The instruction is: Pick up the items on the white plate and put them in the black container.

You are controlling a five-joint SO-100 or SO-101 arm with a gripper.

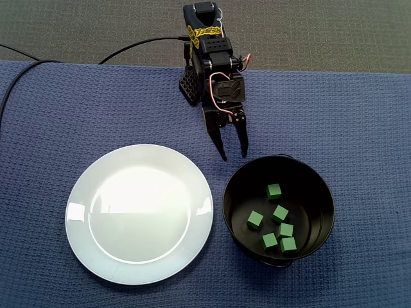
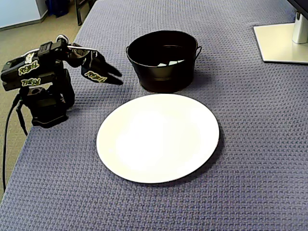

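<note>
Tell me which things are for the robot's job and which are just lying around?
For the job:
- white plate, empty now
- black container
- six green cubes, inside the container
- pincer, open, holding nothing

Just lying about:
- blue cloth under everything
- black cable
- white stand base

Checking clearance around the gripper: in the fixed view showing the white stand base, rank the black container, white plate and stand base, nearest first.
1. black container, just right of the gripper
2. white plate, lower right, toward the camera
3. white stand base, at the far right edge
</note>
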